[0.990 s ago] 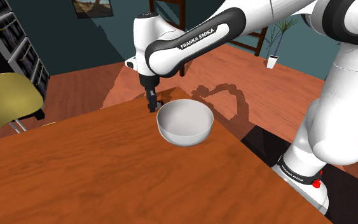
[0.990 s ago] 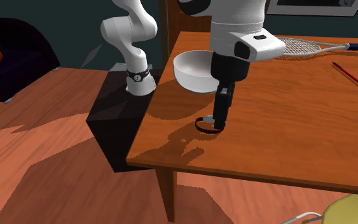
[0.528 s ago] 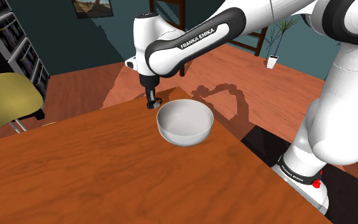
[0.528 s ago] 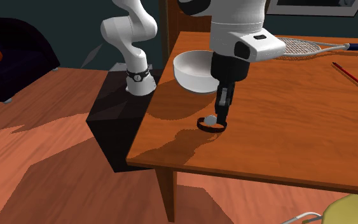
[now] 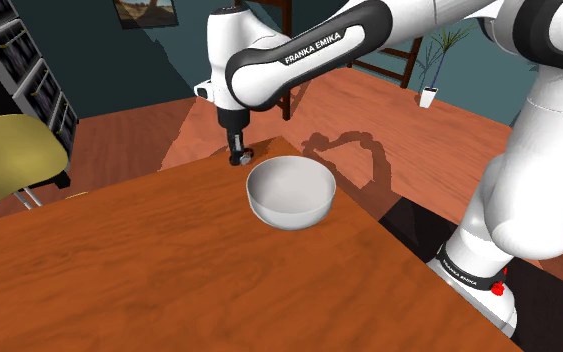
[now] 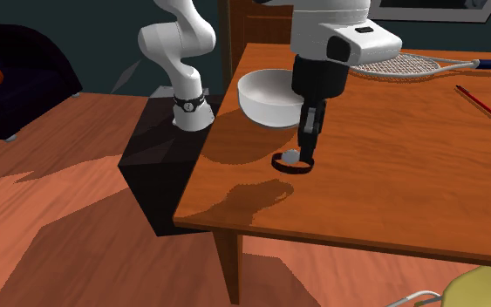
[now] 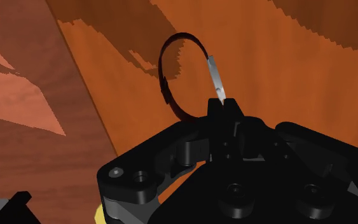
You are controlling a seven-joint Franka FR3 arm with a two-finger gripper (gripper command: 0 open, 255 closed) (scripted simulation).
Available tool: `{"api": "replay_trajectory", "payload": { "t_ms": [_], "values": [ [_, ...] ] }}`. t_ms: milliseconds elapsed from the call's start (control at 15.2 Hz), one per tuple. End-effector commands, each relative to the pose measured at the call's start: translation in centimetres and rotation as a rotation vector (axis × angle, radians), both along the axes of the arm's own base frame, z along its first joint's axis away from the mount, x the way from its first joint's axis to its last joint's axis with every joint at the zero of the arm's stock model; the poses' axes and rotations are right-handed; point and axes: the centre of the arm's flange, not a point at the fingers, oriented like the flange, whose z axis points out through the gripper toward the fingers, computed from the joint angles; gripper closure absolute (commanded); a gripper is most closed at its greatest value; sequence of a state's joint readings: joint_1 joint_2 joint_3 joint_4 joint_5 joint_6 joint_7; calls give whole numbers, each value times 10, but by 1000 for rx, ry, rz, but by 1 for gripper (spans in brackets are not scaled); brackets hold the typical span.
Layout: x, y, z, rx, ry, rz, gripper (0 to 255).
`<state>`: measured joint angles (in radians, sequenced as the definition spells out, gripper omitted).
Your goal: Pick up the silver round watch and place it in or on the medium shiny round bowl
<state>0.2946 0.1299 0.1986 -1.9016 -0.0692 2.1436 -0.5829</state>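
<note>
The watch (image 6: 290, 161) has a small silver round face and a black loop band; it hangs just above the wooden table (image 6: 392, 183), with its shadow lying below it on the wood. My black gripper (image 6: 305, 157) is shut on it from above. In the wrist view the fingertips (image 7: 224, 105) clasp the silver face (image 7: 214, 75), and the band (image 7: 169, 89) curves away beyond them. In the shoulder view the gripper (image 5: 239, 158) hangs just behind the pale round bowl (image 5: 290, 192), near the table's far corner. The bowl (image 6: 268, 96) stands upright with nothing in it.
A tennis racket (image 6: 409, 63) and a red pen (image 6: 477, 100) lie further along the table. The table edge (image 6: 201, 187) runs close beside the watch, with the black stand (image 6: 158, 161) below it. A yellow chair (image 5: 9, 155) stands off the table's other end.
The fingers closed on the watch, then the hand rose a little, lifting the watch off the table. The bowl has not moved.
</note>
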Motion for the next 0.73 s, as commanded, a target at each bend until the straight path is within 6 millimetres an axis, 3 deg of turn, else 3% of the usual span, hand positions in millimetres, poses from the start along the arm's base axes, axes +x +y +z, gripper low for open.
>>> {"api": "replay_trajectory", "payload": {
  "t_ms": [0,660],
  "values": [
    [0,-1,10,0,0,0,255],
    [0,-1,63,0,0,0,255]
  ]
}}
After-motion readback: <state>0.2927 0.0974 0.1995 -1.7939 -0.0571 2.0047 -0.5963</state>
